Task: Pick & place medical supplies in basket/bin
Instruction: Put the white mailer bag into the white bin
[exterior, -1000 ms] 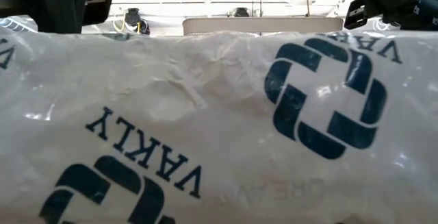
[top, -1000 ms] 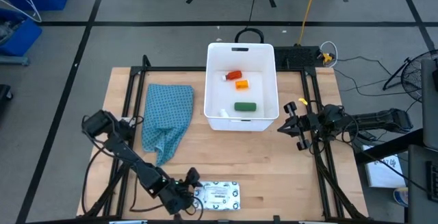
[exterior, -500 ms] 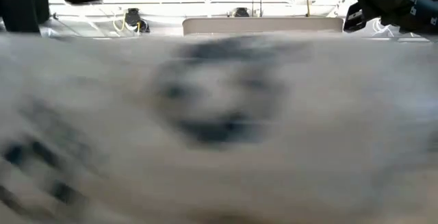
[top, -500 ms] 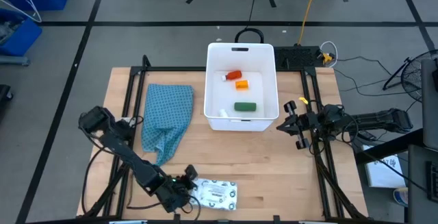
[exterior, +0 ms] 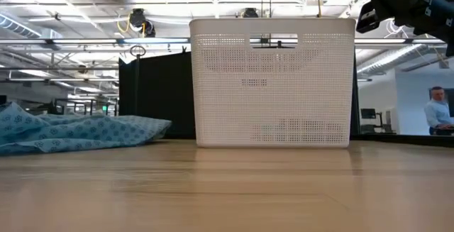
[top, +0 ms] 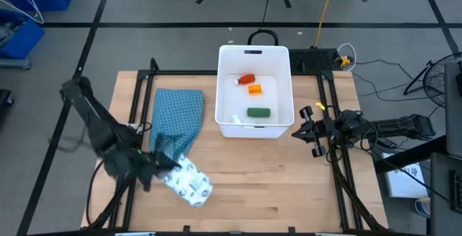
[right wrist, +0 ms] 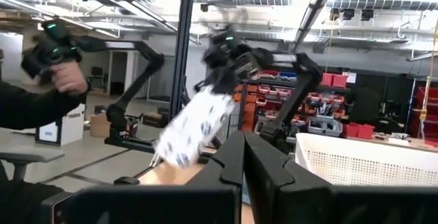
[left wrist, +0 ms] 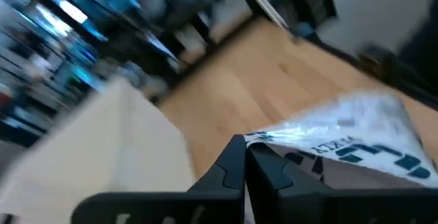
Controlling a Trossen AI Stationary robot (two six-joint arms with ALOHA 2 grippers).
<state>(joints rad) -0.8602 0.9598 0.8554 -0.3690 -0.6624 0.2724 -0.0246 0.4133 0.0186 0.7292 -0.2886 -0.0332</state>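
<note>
High view: left gripper (top: 157, 165) over the table's left front, just below the blue patterned cloth (top: 177, 117), clamped on one end of the flat white packet with dark print (top: 186, 181), which hangs out to the right above the wooden tabletop (top: 274, 185). Large white rectangular plastic tub (top: 255, 54) at centre back, holding a red tube (top: 247, 79), orange pill bottle (top: 255, 89) and green oblong piece (top: 258, 111). Right gripper (top: 307, 132) parked at the right table edge, beside the tub's near right corner, fingers closed. Low view: tub wall (exterior: 272, 83) straight ahead, cloth (exterior: 78, 131) lying left of it. Left wrist view: fingers pinched together on the packet's edge (left wrist: 356, 142). Right wrist view: packet (right wrist: 193, 127) dangling from the left gripper, clear of the table.
</note>
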